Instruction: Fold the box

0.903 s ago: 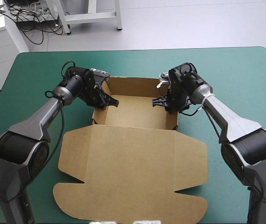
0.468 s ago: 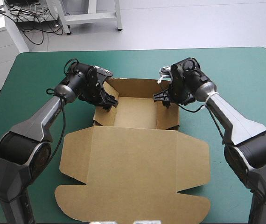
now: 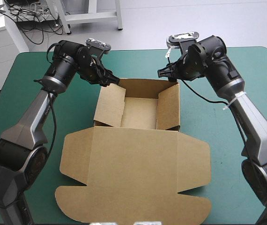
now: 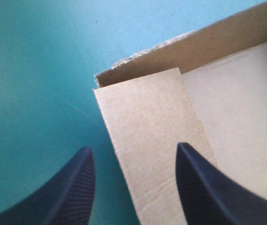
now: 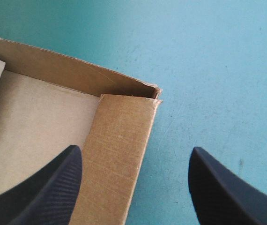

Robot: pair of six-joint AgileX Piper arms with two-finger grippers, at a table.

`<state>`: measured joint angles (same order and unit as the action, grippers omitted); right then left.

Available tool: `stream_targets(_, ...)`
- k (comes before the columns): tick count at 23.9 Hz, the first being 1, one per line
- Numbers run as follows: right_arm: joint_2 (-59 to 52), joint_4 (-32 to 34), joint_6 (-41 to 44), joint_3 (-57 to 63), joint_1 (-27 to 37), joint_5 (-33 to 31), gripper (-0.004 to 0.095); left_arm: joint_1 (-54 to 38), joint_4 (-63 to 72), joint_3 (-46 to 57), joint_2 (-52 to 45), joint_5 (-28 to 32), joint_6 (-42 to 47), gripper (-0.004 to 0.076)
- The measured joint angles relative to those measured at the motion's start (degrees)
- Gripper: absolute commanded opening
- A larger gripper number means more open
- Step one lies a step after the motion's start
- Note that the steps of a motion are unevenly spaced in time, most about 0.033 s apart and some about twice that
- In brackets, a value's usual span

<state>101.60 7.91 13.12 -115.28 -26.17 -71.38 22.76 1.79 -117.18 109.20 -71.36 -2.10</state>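
The brown box (image 3: 138, 112) is sitting mid-tabletop (image 3: 246, 89) as an open tray, its lid (image 3: 133, 173) lying flat toward the near edge; the left gripper (image 3: 111, 80) is hovering over its far-left corner, fingers (image 4: 72, 187) spread, gripping nothing; the right gripper (image 3: 167, 75) is hovering likewise over the far-right corner, empty.

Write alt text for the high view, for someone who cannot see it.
A brown box lies on the teal-green table as an open tray, walls raised, its lid flat toward the near edge. The left pincer and the right pincer hang at the tray's two far corners, one each.
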Motion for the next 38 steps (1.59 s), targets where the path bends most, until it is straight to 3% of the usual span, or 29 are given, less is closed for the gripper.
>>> stream_targets(3,-1.0,-0.3,0.5,0.0,0.0,0.0,0.0606,0.1,-0.5,0.0,-2.8,-0.2,0.0,0.0004)
stream_targets(4,-1.1,-0.4,0.4,0.0,0.0,0.0,0.0606,0.1,-0.5,0.0,-4.0,-0.2,0.0,-0.001)
stream_targets(14,-1.2,-1.1,5.8,9.8,0.0,0.0,0.0606,0.1,-4.8,0.0,-23.7,-0.3,-2.8,-0.001)
stream_targets(17,1.6,-4.3,7.1,12.8,0.0,0.0,0.0606,0.1,-5.1,1.2,-30.9,-0.3,-2.8,-0.001)
stream_targets(21,6.0,-6.3,7.2,13.0,0.0,0.4,0.0606,0.1,-6.9,13.3,-40.5,-0.3,-3.0,-0.001)
stream_targets(25,9.7,-6.7,7.1,13.0,0.0,0.5,0.0602,0.1,-8.4,35.0,-52.4,-0.3,-3.0,-0.001)
stream_targets(29,11.5,-7.4,7.1,13.0,0.0,0.6,0.0597,0.1,-8.4,48.9,-60.3,-0.3,-2.6,-0.001)
stream_targets(32,12.4,-7.5,7.1,13.0,0.0,0.8,0.0479,0.1,-8.4,59.3,-67.1,-0.3,-1.1,-0.001)
stream_targets(37,12.5,-7.2,5.8,13.0,0.0,0.8,-0.0025,0.1,-8.4,71.5,-75.2,-0.3,-0.9,-0.001)
stream_targets(38,12.5,-7.2,5.4,13.0,0.0,0.8,-0.0005,0.1,-8.4,73.9,-76.8,-0.3,-0.9,-0.001)
